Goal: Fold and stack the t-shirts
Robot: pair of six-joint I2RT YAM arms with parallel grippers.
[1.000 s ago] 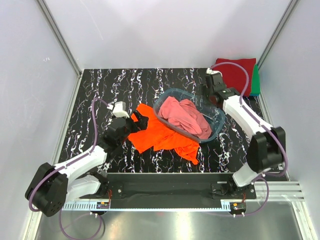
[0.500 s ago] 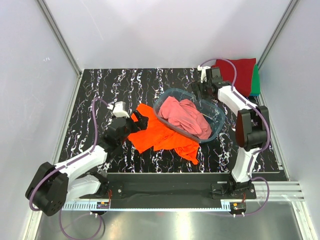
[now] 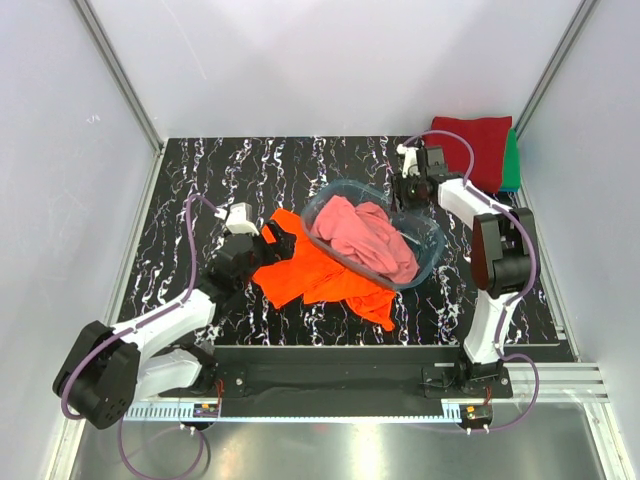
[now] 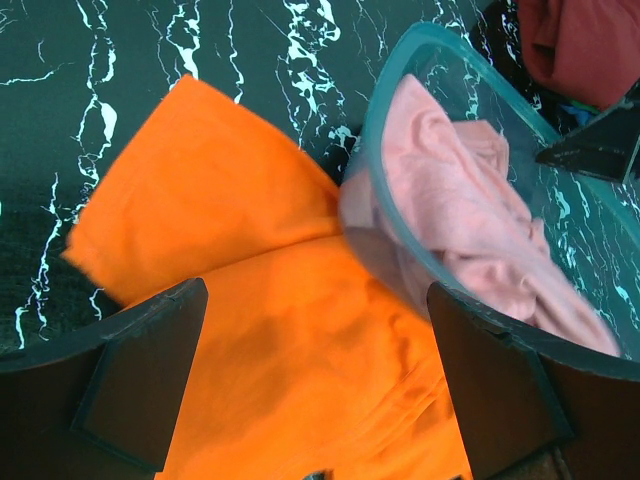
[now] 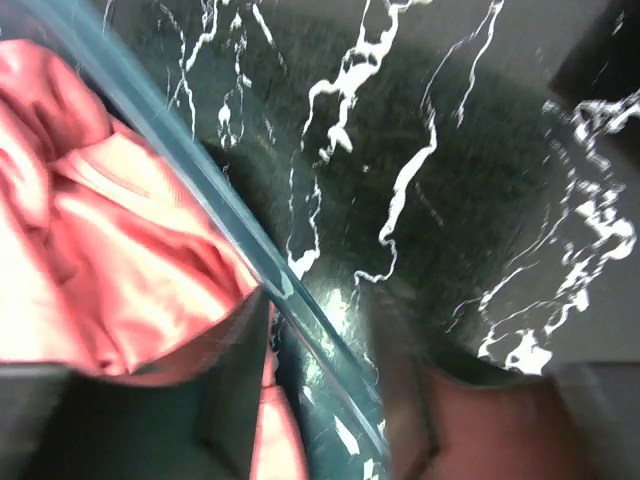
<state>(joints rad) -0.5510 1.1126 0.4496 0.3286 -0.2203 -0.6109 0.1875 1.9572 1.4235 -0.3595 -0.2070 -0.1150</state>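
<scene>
Close view from the wrist of the left gripper. Its two dark fingers fill the 7 and 5 o'clock corners, jaws wide apart and holding nothing. Between and beyond them a bright orange t-shirt lies loosely spread on a black table veined with white, one flap reaching toward 10 o'clock. From 1 to 4 o'clock sits a translucent blue-grey tub, its near wall overlapping the orange cloth. A crumpled salmon-pink t-shirt fills the tub. Dark red cloth shows at the 1 o'clock corner.
</scene>
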